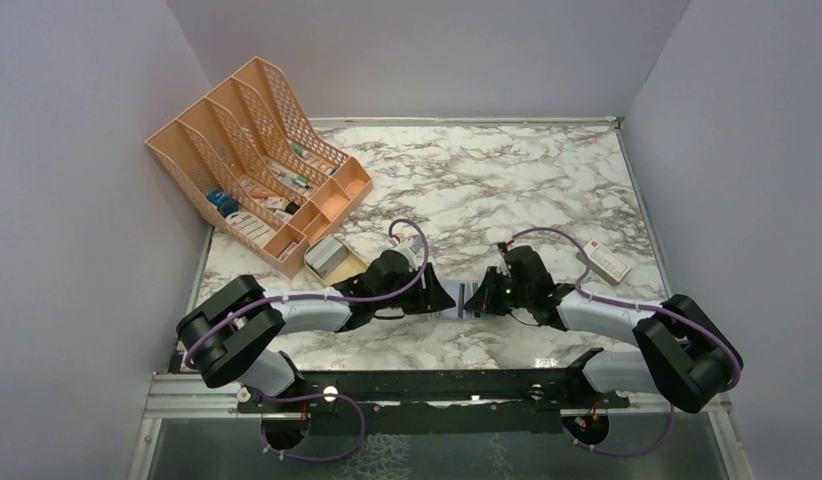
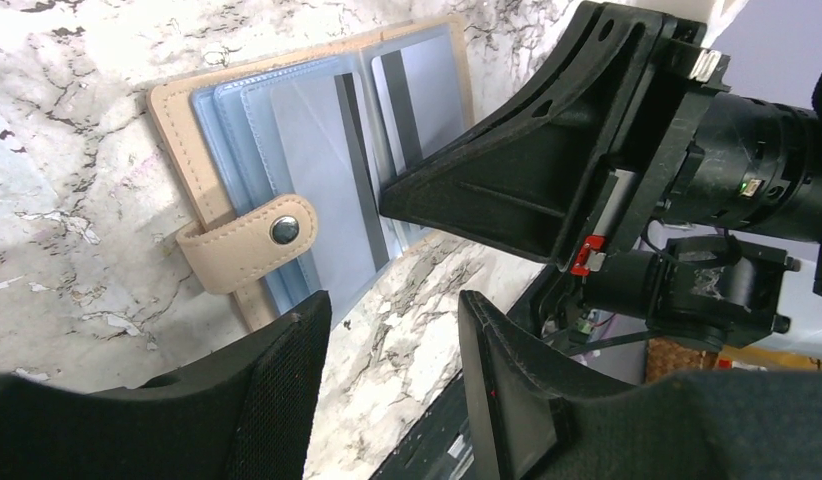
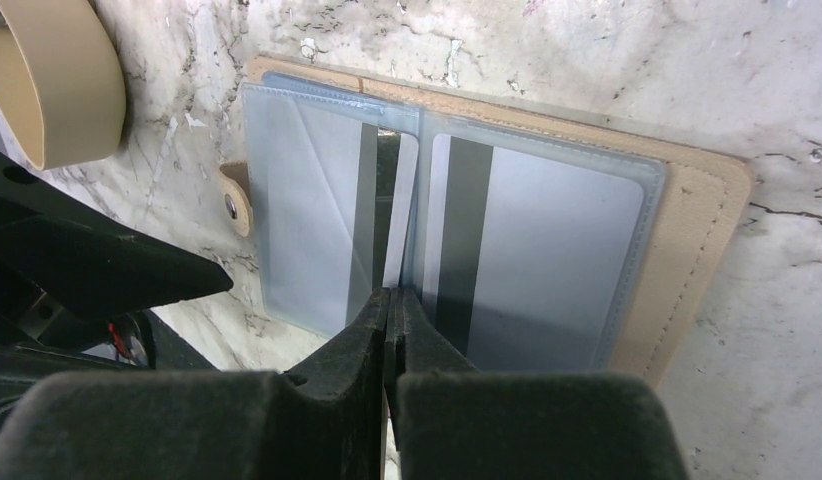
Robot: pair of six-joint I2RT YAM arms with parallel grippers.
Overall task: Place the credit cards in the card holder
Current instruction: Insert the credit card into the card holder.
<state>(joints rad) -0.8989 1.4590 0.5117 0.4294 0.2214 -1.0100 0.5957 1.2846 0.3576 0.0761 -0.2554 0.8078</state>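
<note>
At lower centre of the top view, the holder [image 1: 455, 314] is laid open between both grippers, with marble table [image 1: 507, 180] showing past its edges. Cards [image 3: 557, 240] are sleeved inside. The right gripper [image 3: 392, 300] is closed at the fold's near edge; whether it pinches anything cannot be told. The left gripper [image 2: 392, 305] is held agape beside the strap [image 2: 249, 243].

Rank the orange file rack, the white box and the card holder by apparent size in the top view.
1. Orange file rack.
2. White box and card holder: unsure, the holder is mostly covered.
</note>
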